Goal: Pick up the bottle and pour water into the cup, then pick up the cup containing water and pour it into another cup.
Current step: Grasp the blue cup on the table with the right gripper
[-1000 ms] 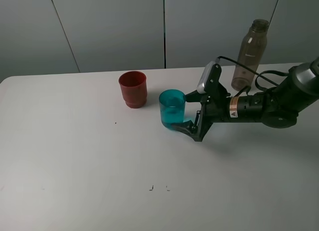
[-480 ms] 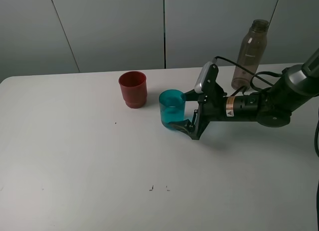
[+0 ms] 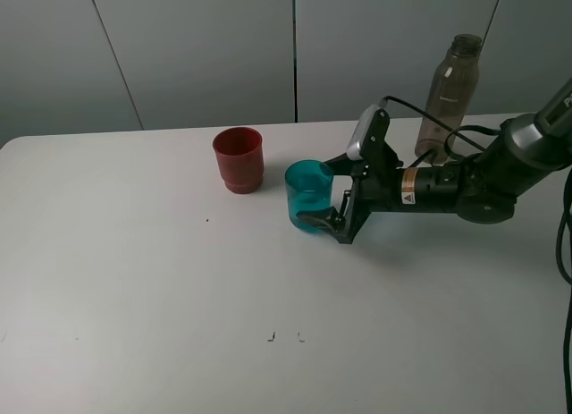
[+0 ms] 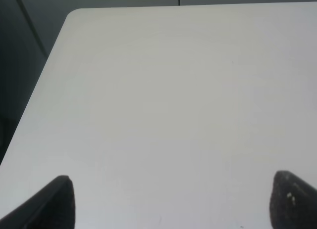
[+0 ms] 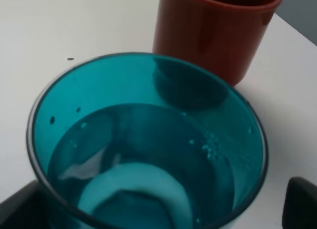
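Note:
The teal cup (image 3: 308, 192) stands on the white table (image 3: 134, 280) with water in it. In the right wrist view the teal cup (image 5: 148, 140) fills the frame. My right gripper (image 3: 327, 194) is open, with one finger on each side of the cup near its base. A small gap shows beside one fingertip (image 5: 301, 202). The red cup (image 3: 239, 159) stands upright just left of and behind the teal cup and also shows in the right wrist view (image 5: 213, 31). The bottle (image 3: 447, 97) stands upright at the back right, behind my right arm. My left gripper (image 4: 171, 202) is open and empty over bare table.
The table's far left corner and edge (image 4: 69, 16) show in the left wrist view, with dark floor beyond. A cable (image 3: 420, 119) loops from the right arm in front of the bottle. Small dark marks (image 3: 284, 336) lie on the table near the front.
My right gripper has slid left, so its fingers reach further along both sides of the teal cup. The cups and the bottle have not moved.

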Available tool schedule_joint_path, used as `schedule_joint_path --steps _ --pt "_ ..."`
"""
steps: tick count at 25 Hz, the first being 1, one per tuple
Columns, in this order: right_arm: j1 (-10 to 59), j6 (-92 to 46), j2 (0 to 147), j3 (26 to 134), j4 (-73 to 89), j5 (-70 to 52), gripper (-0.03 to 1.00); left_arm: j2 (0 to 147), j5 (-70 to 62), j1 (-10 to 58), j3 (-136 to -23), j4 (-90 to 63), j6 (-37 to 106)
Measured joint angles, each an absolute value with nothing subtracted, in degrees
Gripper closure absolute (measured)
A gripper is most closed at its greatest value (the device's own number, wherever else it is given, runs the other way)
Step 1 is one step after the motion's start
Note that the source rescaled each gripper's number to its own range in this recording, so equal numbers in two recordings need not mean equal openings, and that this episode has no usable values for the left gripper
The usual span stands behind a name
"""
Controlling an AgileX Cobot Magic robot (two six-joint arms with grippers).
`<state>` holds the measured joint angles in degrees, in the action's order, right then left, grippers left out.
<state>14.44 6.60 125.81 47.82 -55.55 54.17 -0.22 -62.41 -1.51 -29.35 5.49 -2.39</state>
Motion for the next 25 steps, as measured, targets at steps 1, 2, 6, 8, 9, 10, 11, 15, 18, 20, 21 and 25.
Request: schedule_joint_path --steps 1,2,6,8,9,10,11,15,18,20,21,25 --pt "14.70 6.76 126.02 48.15 -55.55 54.17 -0.03 -0.22 -62.41 -1.51 -29.35 5.49 -2.39" --pt "14.98 6.76 126.29 48.45 -55.55 54.17 -0.03 -0.22 -62.41 -1.51 -29.35 5.49 -2.39" --pt "16.38 6.86 127.72 49.73 -55.55 54.65 -0.03 -0.22 -62.41 -1.51 -29.35 5.49 -2.39" --pt "16.84 6.86 128.18 50.27 -55.11 54.65 -0.03 -0.22 -62.41 -1.51 -29.35 5.49 -2.39" --pt "16.93 6.86 128.41 50.31 -54.83 54.65 -0.03 -0.22 -62.41 -1.51 -29.35 5.49 -2.39" --pt "16.96 6.86 128.54 50.31 -54.59 54.79 -0.03 -0.22 -62.41 -1.51 -29.35 5.49 -2.39" --pt "16.96 6.86 128.66 50.31 -54.61 54.79 -0.03 -0.22 -62.41 -1.51 -29.35 5.49 -2.39" --pt "16.96 6.86 128.77 50.31 -54.61 55.01 -0.03 -0.22 -62.41 -1.51 -29.35 5.49 -2.39" --pt "16.96 6.86 129.37 50.31 -54.61 55.24 -0.03 -0.22 -62.41 -1.51 -29.35 5.49 -2.39" --pt "16.96 6.75 129.50 50.31 -54.27 55.24 -0.03 -0.22 -62.41 -1.51 -29.35 5.49 -2.39" --pt "17.00 6.61 129.50 50.31 -53.76 55.24 -0.03 -0.22 -62.41 -1.51 -29.35 5.49 -2.39" --pt "17.00 6.61 129.50 50.31 -53.11 56.03 -0.03 -0.22 -62.41 -1.51 -29.35 5.49 -2.39"
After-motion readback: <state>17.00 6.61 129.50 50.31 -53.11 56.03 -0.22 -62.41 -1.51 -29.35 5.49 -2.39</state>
